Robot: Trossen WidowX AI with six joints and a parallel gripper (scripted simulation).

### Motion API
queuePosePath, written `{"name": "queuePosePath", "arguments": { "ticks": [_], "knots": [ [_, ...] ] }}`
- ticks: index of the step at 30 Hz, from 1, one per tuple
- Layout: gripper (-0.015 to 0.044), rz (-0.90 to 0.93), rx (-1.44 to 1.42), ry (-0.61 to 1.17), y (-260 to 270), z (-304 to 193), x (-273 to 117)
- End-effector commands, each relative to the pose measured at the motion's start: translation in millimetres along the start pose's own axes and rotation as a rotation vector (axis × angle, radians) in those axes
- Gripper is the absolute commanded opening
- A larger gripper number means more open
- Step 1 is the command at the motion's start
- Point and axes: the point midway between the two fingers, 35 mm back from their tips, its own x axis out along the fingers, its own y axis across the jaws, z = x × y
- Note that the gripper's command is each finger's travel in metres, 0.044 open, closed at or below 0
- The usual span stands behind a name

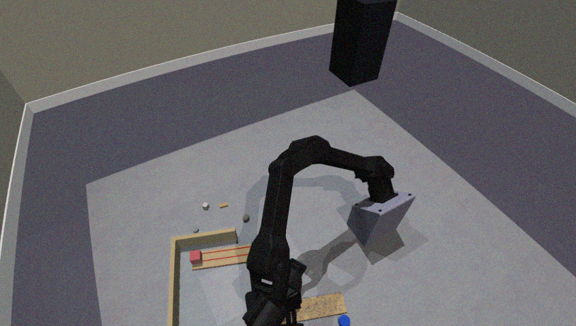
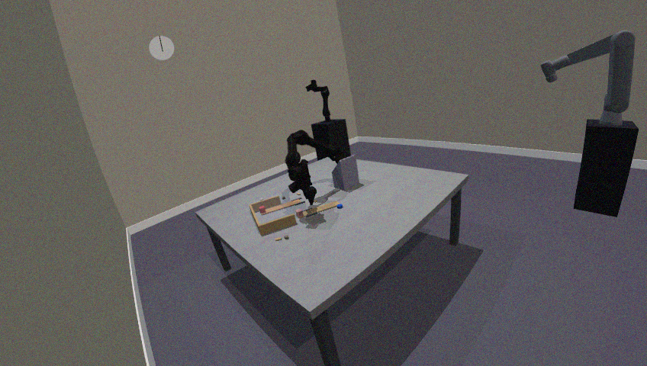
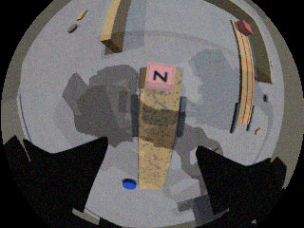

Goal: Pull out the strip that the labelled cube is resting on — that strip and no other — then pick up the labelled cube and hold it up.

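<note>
The labelled pink cube (image 3: pixel 161 76) (image 2: pixel 299 213) bears a black letter, seen as an N or a turned Z in the wrist view. It rests on the far end of a speckled wooden strip (image 3: pixel 153 166) (image 1: pixel 323 305) (image 2: pixel 327 207). The strip lies between two short dark rails. My gripper (image 3: pixel 154 147) (image 2: pixel 311 202) is wide open and empty, above the strip's near part, with one finger to each side of it and the cube ahead. The arm hides the cube in the top view.
A plain red cube (image 1: pixel 195 256) (image 3: pixel 244 27) sits on a red-striped strip (image 1: pixel 226 254) (image 3: pixel 246 85). A wooden wall (image 1: pixel 174 282) (image 2: pixel 277 224) (image 3: pixel 114 28) runs around the far side. A blue disc (image 3: pixel 129 183) (image 1: pixel 344 320) (image 2: pixel 339 206) lies beside the speckled strip's near end. Small bits lie about.
</note>
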Motion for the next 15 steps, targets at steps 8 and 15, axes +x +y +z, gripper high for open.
{"name": "queuePosePath", "arguments": {
  "ticks": [8,15],
  "knots": [
    [0.0440,-0.009,-0.007,0.000,1.0,40.4,-1.5],
    [0.0440,-0.009,-0.006,-0.001,0.5,64.3,-0.3]
  ]
}}
